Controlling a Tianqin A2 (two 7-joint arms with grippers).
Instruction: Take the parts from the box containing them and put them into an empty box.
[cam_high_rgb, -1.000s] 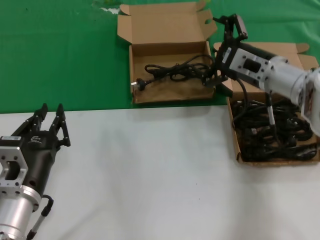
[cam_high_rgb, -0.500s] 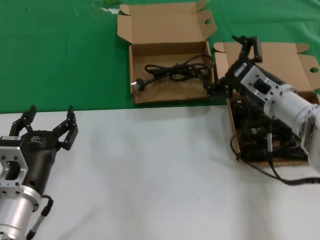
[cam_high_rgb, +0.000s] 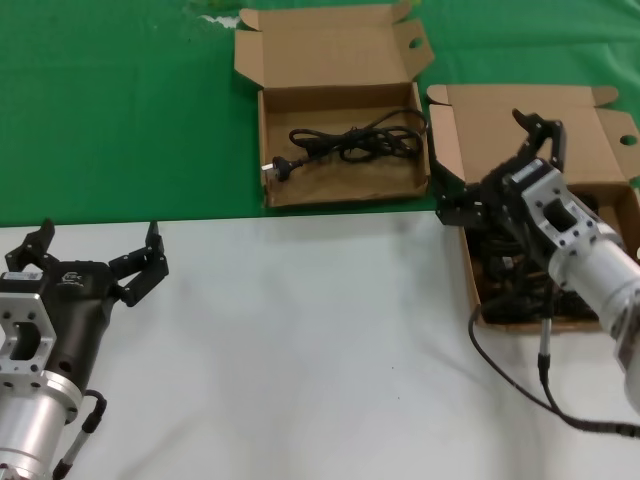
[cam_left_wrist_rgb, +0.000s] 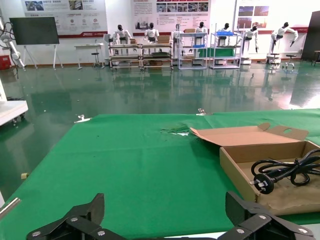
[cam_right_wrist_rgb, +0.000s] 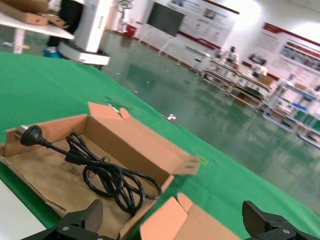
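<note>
White desk (cam_high_rgb: 330, 350) surface lies nearest me, and over its far left corner my left gripper (cam_high_rgb: 97, 257) hovers with its jaws spread wide, holding nothing. To the right, my right gripper (cam_high_rgb: 497, 170) hangs above the far left corner of the wider cardboard box (cam_high_rgb: 520, 110), jaws spread and empty. Beneath my right arm, a tangle of black cords (cam_high_rgb: 515, 275) fills that box, partly hidden by the arm. Farther off, on the green cloth (cam_high_rgb: 120, 110), sits the squarer box (cam_high_rgb: 340, 190) with its lid standing open. One coiled cord (cam_high_rgb: 350, 142) lies inside it, its plug (cam_high_rgb: 281, 168) pointing left toward the box's left wall.
</note>
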